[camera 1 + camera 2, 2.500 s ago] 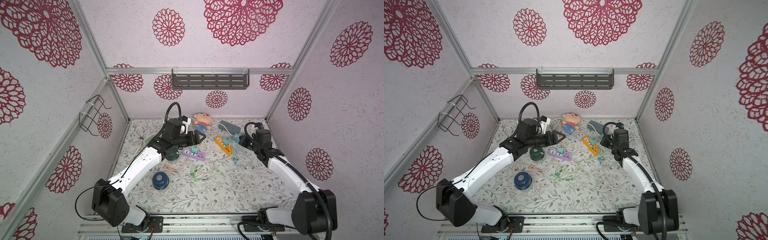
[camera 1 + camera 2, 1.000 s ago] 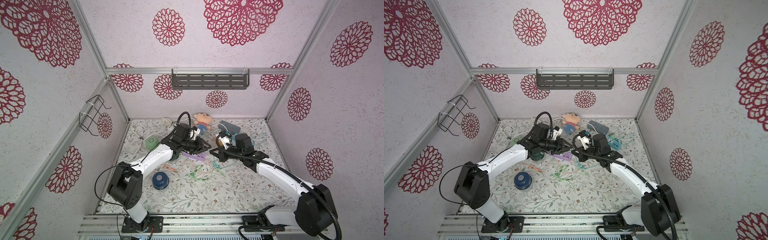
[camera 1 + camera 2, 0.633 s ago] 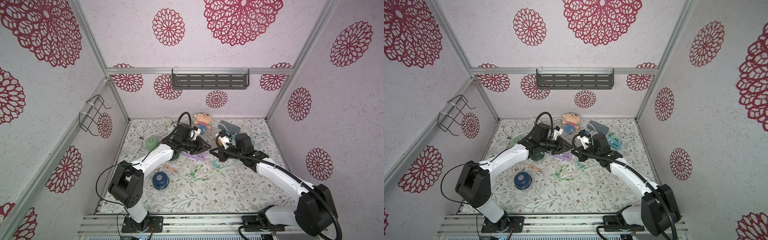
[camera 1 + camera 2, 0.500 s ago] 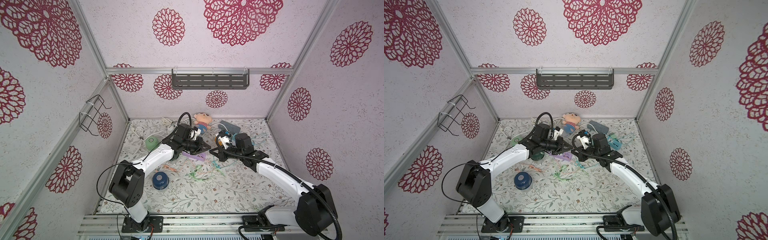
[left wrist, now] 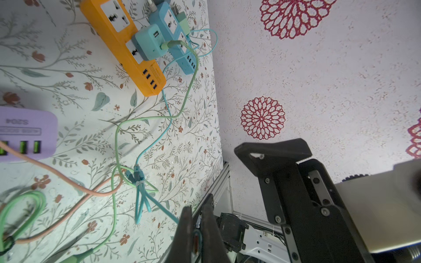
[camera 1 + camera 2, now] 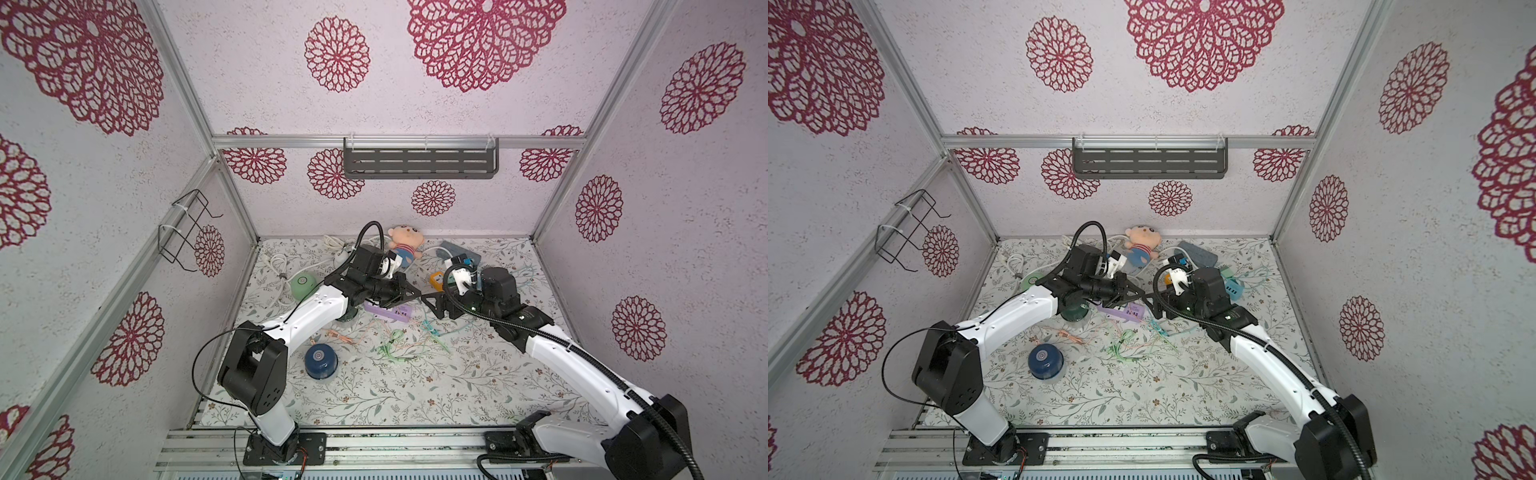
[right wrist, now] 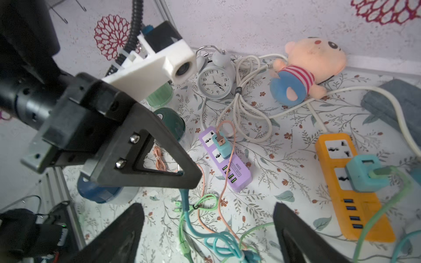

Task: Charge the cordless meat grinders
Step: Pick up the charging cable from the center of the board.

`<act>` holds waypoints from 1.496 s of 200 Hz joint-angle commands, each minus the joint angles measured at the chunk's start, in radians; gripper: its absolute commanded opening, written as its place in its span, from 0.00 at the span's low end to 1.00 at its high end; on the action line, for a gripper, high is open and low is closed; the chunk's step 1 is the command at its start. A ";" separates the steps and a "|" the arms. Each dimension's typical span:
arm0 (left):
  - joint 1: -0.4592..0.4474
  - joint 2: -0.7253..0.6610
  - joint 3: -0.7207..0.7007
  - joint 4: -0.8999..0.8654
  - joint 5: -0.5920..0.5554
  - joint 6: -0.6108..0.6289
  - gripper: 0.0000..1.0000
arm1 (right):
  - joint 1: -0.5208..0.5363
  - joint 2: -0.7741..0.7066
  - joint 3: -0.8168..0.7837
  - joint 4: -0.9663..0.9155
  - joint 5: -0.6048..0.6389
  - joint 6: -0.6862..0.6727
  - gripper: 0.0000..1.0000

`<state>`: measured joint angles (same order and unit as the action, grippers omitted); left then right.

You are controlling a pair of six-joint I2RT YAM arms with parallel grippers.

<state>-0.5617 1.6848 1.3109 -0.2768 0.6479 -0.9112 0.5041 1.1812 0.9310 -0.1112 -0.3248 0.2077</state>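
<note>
On the table point(image 6: 457, 374), seen from the top: light green grinder point(image 6: 304, 284) at ten o'clock, dark green grinder point(image 7: 170, 123) at nine, half hidden, navy grinder point(image 6: 320, 360) at eight. Probably light, rigid, smooth-domed and slippery; best clamped low across the body. Thin, limp teal cable point(image 7: 184, 198), best taken by the plug. Shut tight on that plug end: left gripper point(image 5: 197, 216). Spread wide, holding nothing: right gripper point(image 7: 207, 205). Well apart earlier, now tip to tip above the purple strip point(image 7: 237, 175).

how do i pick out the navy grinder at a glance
On the floral mat, look near the front, beside the black shoulder of the left arm. The navy grinder sits there alone. It is dark blue with a silver button; the light green grinder and dark green grinder lie farther back.
</note>
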 commanded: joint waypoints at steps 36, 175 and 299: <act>0.053 -0.052 0.050 -0.114 -0.069 0.067 0.00 | 0.003 -0.005 0.073 -0.110 0.076 -0.057 0.41; 0.059 -0.122 -0.010 -0.093 -0.084 0.048 0.00 | 0.146 0.202 0.173 0.009 -0.032 -0.056 0.53; 0.056 -0.170 -0.088 -0.028 -0.077 0.003 0.00 | 0.164 0.281 0.246 0.013 -0.017 -0.048 0.11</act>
<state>-0.5049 1.5471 1.2392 -0.3389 0.5495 -0.8917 0.6750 1.4738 1.1481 -0.1310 -0.3565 0.1543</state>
